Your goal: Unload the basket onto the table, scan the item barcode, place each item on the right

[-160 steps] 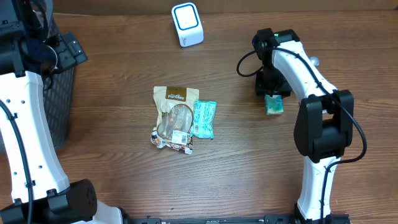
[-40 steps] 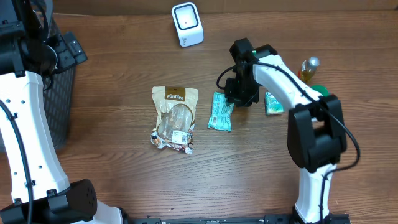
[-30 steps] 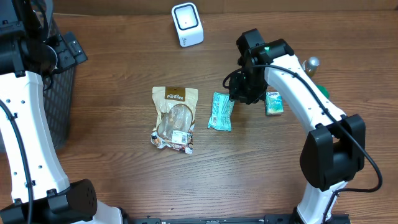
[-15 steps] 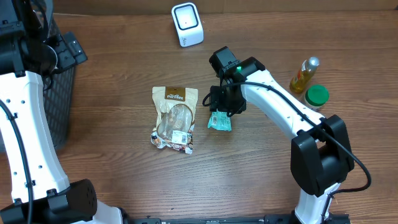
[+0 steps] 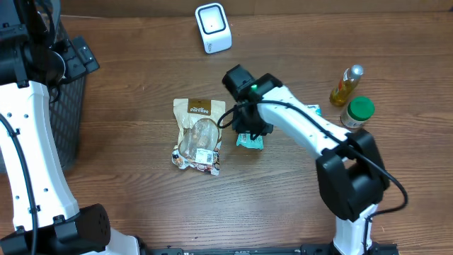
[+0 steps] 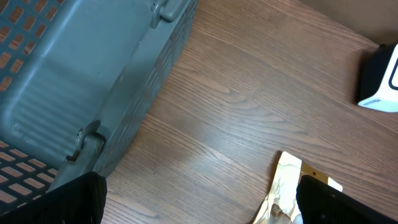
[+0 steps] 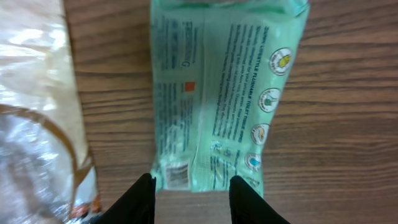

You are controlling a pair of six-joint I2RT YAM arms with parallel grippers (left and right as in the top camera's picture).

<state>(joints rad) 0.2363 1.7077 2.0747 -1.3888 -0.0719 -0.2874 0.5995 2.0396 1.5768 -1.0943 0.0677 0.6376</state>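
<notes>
A teal wipes packet (image 7: 227, 93) lies flat on the wooden table, printed back up, its barcode (image 7: 177, 174) at the near corner. My right gripper (image 7: 193, 199) hovers open just above the packet's near end, holding nothing. From overhead, the right gripper (image 5: 246, 126) covers most of the packet (image 5: 250, 141). The white scanner (image 5: 213, 28) stands at the table's far edge. My left gripper (image 6: 199, 211) is wide open and empty, high beside the basket (image 6: 81, 81).
A tan and clear snack bag (image 5: 198, 134) lies just left of the packet. An oil bottle (image 5: 345, 85), a green-lidded jar (image 5: 357, 111) and a small teal box (image 5: 312, 109) stand to the right. The grey basket (image 5: 67, 106) sits at the left edge.
My right gripper has swung left from near the small box to over the teal packet, and its jaws have shifted in width. The left arm has not moved.
</notes>
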